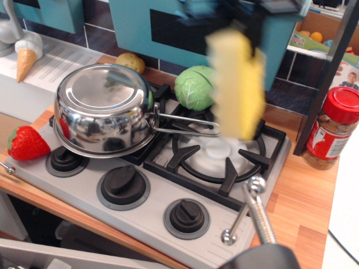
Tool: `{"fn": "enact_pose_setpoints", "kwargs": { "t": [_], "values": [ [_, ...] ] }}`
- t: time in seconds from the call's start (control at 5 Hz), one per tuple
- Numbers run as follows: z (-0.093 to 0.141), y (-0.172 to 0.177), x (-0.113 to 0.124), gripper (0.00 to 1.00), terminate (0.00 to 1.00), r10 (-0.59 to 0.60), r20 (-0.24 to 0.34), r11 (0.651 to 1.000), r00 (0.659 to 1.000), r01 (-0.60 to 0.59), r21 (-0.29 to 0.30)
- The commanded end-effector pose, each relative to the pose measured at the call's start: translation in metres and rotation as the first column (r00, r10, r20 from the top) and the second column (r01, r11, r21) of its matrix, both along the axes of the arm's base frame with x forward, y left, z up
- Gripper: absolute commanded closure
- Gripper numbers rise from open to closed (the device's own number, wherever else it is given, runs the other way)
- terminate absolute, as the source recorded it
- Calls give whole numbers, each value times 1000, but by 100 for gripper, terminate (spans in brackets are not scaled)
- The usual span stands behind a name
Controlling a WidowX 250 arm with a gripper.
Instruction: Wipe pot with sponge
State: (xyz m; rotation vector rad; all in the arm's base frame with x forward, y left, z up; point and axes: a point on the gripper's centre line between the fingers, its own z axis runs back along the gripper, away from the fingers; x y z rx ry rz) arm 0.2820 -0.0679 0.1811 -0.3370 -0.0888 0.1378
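Observation:
The shiny steel pot (104,109) lies upside down on the left burner of the toy stove, its wire loop handle (185,126) pointing right. The pale-yellow sponge (235,84) hangs in the air over the right burner, blurred by motion, right of the pot and in front of the green cabbage (193,87). My gripper (247,25) is at the top of the frame, blurred and dark, shut on the sponge's upper end. The sponge is clear of the pot.
A toy strawberry (25,144) lies at the stove's left edge. A potato (130,60) sits behind the pot. A red-capped spice jar (330,129) stands on the wooden counter at right. A teal bin (196,33) hangs behind. Stove knobs (122,184) line the front. An ice-cream cone (25,53) stands far left.

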Motion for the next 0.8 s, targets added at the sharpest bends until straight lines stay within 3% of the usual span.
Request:
{"fn": "enact_pose_setpoints", "kwargs": {
  "t": [0.0,0.6],
  "values": [
    [18,72,-10,100,0,-40,60,999,997,41,-12],
    [-35,104,-10,100,0,-72,15,996,997,71,58]
  ]
}}
